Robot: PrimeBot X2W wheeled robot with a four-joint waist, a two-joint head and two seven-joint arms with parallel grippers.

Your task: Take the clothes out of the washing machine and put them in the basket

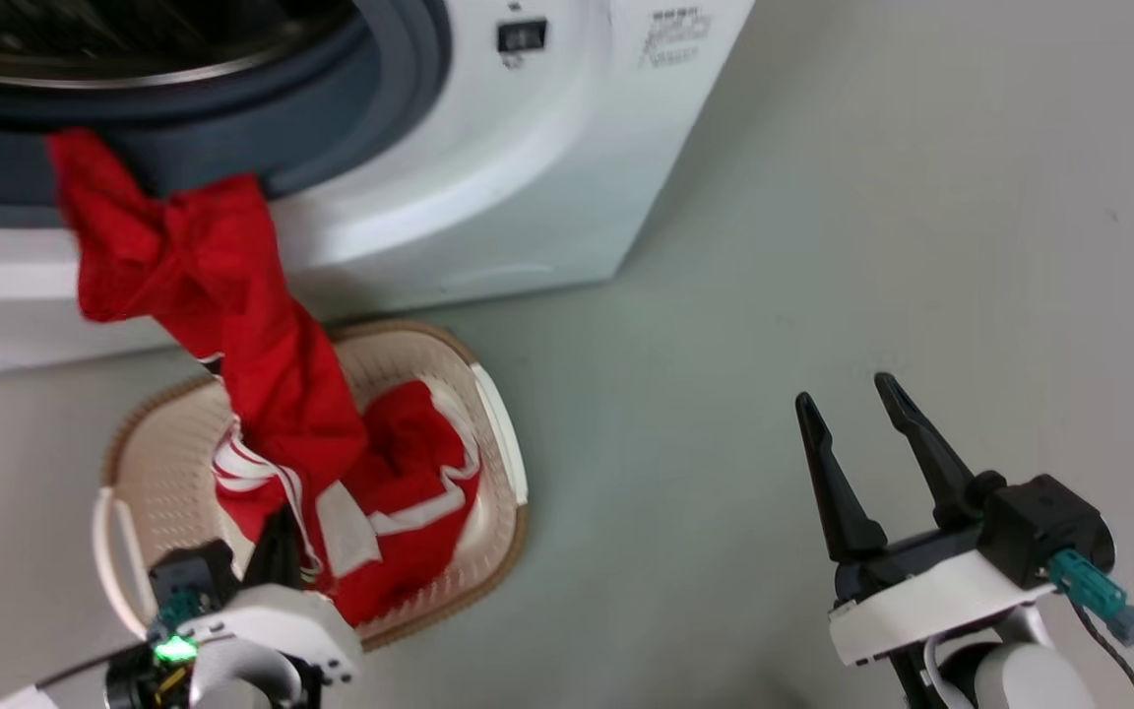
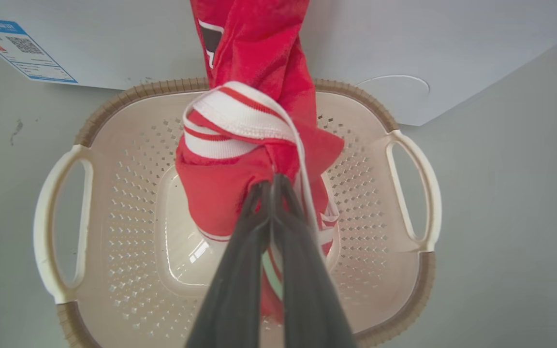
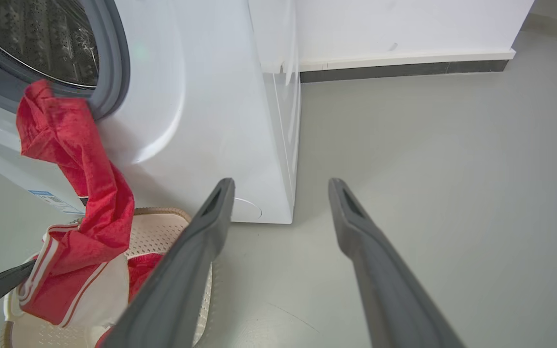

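Left gripper (image 2: 271,181) is clamped on a red garment (image 1: 232,325) trailing from the washing machine (image 1: 528,177) porthole down over the basket (image 1: 503,433). Right gripper (image 1: 844,388) hangs wide open and empty above the floor (image 1: 823,197).

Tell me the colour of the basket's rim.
The basket's rim is brown; the left wrist view shows it best.

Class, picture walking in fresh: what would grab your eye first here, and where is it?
A bright red garment stretches from the porthole of the washing machine down into the basket, its white-striped end pinched by the left gripper. At the lower right of the head view, the right gripper hovers open over the grey floor.
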